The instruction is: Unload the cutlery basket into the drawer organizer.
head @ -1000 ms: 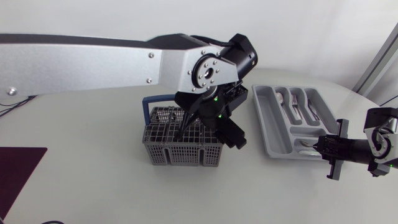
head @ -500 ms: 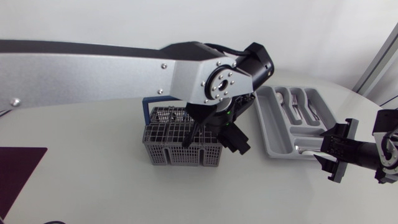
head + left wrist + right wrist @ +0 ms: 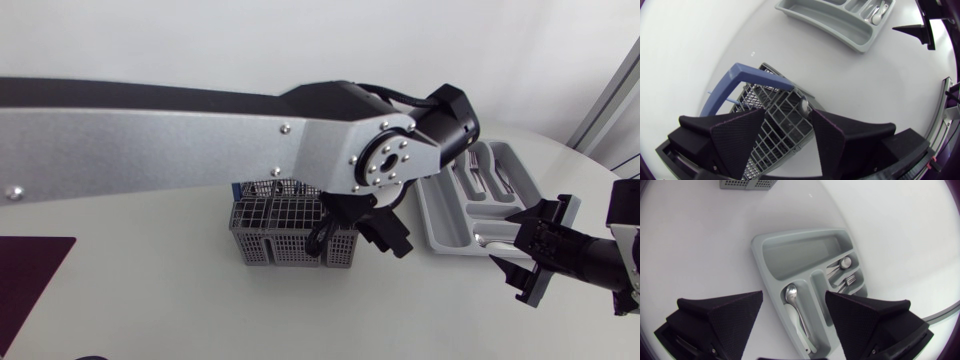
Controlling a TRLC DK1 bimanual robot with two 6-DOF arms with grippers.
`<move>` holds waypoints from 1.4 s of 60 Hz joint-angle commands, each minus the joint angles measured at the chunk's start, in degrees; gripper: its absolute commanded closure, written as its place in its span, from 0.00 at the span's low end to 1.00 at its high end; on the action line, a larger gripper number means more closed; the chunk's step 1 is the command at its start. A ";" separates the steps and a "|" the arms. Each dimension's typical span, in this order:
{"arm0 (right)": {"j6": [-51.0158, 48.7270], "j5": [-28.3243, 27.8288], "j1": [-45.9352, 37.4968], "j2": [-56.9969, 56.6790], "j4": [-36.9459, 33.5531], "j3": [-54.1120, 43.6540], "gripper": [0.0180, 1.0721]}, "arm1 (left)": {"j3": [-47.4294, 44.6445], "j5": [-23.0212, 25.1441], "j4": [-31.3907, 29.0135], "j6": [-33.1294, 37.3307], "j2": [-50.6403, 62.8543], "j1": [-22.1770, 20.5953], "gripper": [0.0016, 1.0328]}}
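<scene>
The left end effector [image 3: 787, 116] hangs spread wide just above the grey cutlery basket [image 3: 275, 225] at the middle of the head frame. At lower right, the right end effector [image 3: 792, 300], also spread, hovers over the drawer organizer [image 3: 795, 255], where a spoon [image 3: 791, 295] lies, on the white surface [image 3: 150, 290].

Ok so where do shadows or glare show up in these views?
Head view: only a faint, soft shadow on the table at the foot of the cutlery basket. Right wrist view: the spoon in the drawer organizer shines brightly. Left wrist view: even light, no hard shadows.
</scene>
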 commanded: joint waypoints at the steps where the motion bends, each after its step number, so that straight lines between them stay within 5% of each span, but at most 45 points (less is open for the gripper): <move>1: 3.15 -0.25 1.68 -3.64 -1.79 -2.75 0.14 | 0.86 -0.95 -0.32 -2.25 2.13 -0.50 0.22; 19: 5.96 -0.25 4.23 -12.70 -6.01 -5.91 0.13 | 0.95 -3.15 0.20 -3.04 3.98 -1.20 0.43; 32: 6.93 -0.08 5.54 -15.77 -7.86 -6.79 0.13 | 0.42 -4.21 2.14 -2.95 4.95 -0.94 0.47; 46: 6.93 0.01 5.54 -18.50 -9.35 -7.05 0.13 | -0.81 -5.44 4.34 -2.78 5.12 -1.11 0.77; 84: 9.65 0.45 8.88 -21.66 -11.64 -7.23 0.13 | -7.58 -11.06 10.40 -1.02 -2.61 -3.57 0.80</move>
